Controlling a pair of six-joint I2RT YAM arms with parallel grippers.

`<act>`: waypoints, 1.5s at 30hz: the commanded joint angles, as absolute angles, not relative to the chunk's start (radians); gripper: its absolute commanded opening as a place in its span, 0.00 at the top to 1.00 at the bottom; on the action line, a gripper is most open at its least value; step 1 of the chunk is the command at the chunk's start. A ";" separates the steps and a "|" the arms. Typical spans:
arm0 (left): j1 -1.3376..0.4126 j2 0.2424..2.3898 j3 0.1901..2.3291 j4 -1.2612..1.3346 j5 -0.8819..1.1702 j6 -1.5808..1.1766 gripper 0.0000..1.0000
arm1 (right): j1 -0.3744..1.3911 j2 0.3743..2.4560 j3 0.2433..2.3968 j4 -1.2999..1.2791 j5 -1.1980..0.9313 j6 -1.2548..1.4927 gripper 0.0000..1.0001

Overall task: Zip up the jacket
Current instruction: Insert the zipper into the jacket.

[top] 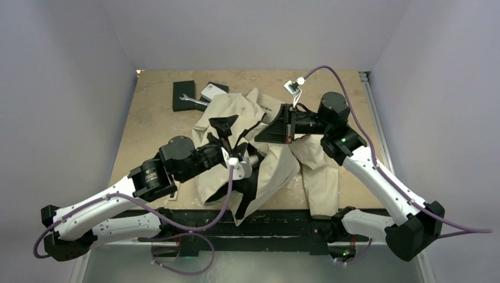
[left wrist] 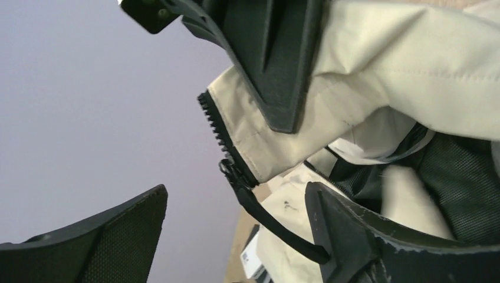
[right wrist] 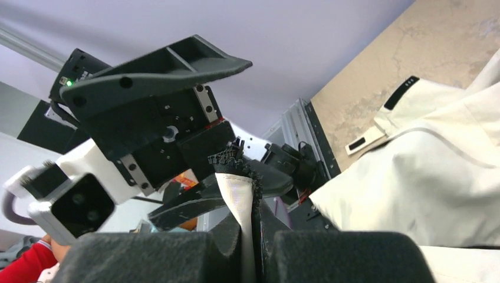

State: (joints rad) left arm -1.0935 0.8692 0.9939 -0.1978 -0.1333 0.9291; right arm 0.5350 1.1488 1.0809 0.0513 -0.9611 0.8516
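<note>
Over tabletop (top: 152, 127), right jaws pinch jacket (top: 276, 168) edge.

One jacket (top: 277, 168), two arms (top: 100, 209) (top: 377, 174), two black boxes (top: 183, 94), one wrench (top: 193, 101).

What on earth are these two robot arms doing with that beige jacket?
They are working on zipping up the jacket, which lies crumpled and unzipped on the table. The right gripper is shut on one front edge, pinching the fabric beside the zipper teeth and holding it up. The left gripper is open, with the zipper slider between its fingers but not gripped. Nothing is zipped yet.
</note>
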 commanded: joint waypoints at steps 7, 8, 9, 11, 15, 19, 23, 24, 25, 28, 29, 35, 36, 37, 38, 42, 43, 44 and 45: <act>-0.970 0.870 1.105 -0.325 -0.010 0.569 0.07 | 0.531 1.116 1.087 0.181 -0.999 0.920 1.00; -0.959 0.866 1.103 -0.349 0.024 0.544 0.06 | 0.530 1.111 1.085 0.146 -0.997 0.892 1.00; -0.948 0.858 1.091 -0.375 0.072 0.514 0.06 | 0.529 1.106 1.081 0.096 -0.993 0.856 1.00; -0.934 0.826 1.035 -0.410 0.203 0.471 0.05 | 0.523 1.099 1.075 -0.026 -0.969 0.763 1.00; -0.933 0.722 0.847 -0.425 0.363 0.576 0.02 | 0.522 1.091 1.047 -0.316 -0.871 0.472 1.00; -0.933 0.713 0.751 -0.475 0.442 0.797 0.01 | 0.525 1.061 0.889 -0.339 -0.779 0.397 1.00; -0.932 0.917 0.769 -0.735 0.490 1.073 0.04 | 0.524 1.051 0.769 -0.271 -0.735 0.436 1.00; -0.928 0.980 0.775 -0.774 0.497 1.106 0.03 | 0.524 1.059 0.763 -0.267 -0.719 0.439 1.00; -0.927 1.033 0.788 -0.825 0.515 1.164 0.01 | 0.524 1.068 0.767 -0.273 -0.695 0.436 1.00; -0.927 1.170 0.806 -0.886 0.532 1.213 0.01 | 0.523 1.098 0.769 -0.295 -0.662 0.436 1.00; -0.927 1.200 0.788 -0.865 0.498 1.215 0.01 | 0.523 1.109 0.765 -0.291 -0.634 0.438 1.00; -0.927 1.290 0.694 -0.835 0.398 1.260 0.01 | 0.511 1.166 0.764 -0.242 -0.555 0.416 1.00; -0.927 1.287 0.671 -0.826 0.393 1.275 0.01 | 0.502 1.166 0.766 -0.219 -0.561 0.420 1.00; -0.927 1.277 0.646 -0.807 0.384 1.289 0.05 | 0.491 1.167 0.768 -0.203 -0.568 0.420 1.00; -0.928 1.265 0.620 -0.780 0.375 1.293 0.13 | 0.478 1.171 0.769 -0.190 -0.576 0.420 1.00; -0.930 1.228 0.546 -0.665 0.311 1.300 0.66 | 0.426 1.198 0.795 -0.175 -0.561 0.399 1.00; -0.930 1.226 0.543 -0.634 0.292 1.281 0.91 | 0.414 1.208 0.804 -0.159 -0.560 0.399 1.00; -0.930 1.225 0.545 -0.596 0.270 1.239 1.00 | 0.404 1.224 0.814 -0.143 -0.549 0.397 1.00; -0.929 1.222 0.553 -0.566 0.248 1.213 1.00 | 0.396 1.247 0.830 -0.136 -0.531 0.389 1.00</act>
